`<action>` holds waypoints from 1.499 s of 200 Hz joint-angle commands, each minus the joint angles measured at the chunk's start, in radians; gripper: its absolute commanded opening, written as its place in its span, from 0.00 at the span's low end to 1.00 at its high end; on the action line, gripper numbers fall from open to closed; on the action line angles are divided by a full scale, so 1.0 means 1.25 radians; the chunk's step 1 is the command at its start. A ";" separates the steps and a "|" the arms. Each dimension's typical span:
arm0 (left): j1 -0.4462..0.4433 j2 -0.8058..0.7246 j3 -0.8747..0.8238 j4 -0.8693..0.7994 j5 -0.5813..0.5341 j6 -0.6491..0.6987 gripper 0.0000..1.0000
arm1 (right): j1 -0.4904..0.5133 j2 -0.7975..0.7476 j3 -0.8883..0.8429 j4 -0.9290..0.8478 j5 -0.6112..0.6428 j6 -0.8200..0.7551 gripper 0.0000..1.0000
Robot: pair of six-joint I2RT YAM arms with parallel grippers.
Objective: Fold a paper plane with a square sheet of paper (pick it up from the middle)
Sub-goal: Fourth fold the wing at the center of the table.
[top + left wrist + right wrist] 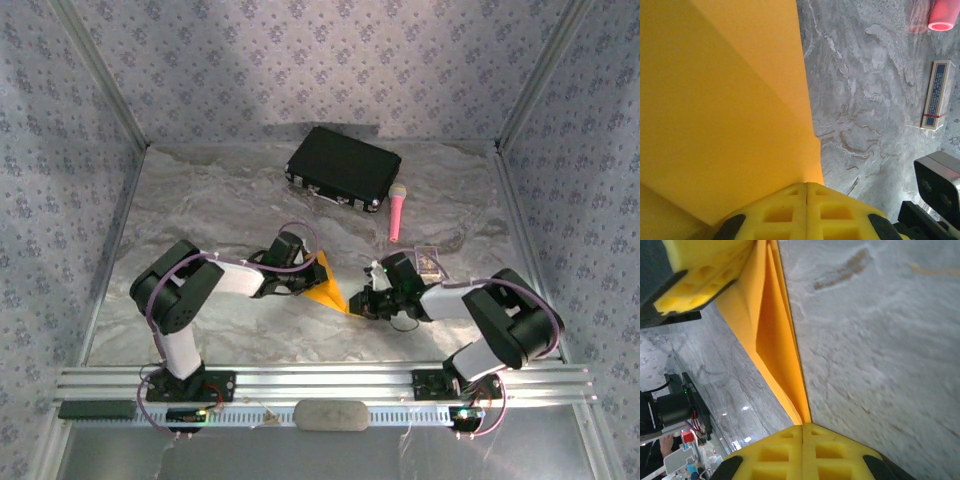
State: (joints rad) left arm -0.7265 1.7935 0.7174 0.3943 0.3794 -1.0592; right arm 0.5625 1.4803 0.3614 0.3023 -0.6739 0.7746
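You have both grippers clamped on the paper [328, 285] at mid-table: the right gripper [802, 426] pinches its pointed tip and the left gripper [806, 185] its wide end, the orange-yellow sheet now a creased wedge with folded layers showing along one edge. Bare marbled table [200, 210] lies open to the left and ahead, while a small box [428, 262] sits just behind the right wrist. Farther back, well apart from the paper, a pink microphone [397, 212] lies beside a black case [343, 168] near the rear wall.
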 commanded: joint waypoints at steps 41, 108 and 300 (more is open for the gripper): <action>0.009 0.029 -0.019 -0.042 -0.020 0.008 0.00 | 0.024 -0.079 0.040 -0.216 0.055 -0.033 0.00; 0.007 0.030 -0.019 -0.036 -0.018 0.007 0.00 | 0.050 -0.045 0.187 -0.246 0.052 -0.052 0.00; 0.012 0.012 0.006 -0.051 -0.015 0.030 0.00 | 0.054 0.176 0.205 -0.077 0.050 0.027 0.00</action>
State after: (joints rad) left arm -0.7254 1.7954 0.7177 0.4000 0.3824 -1.0573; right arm 0.6361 1.6989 0.6594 0.1886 -0.6022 0.7761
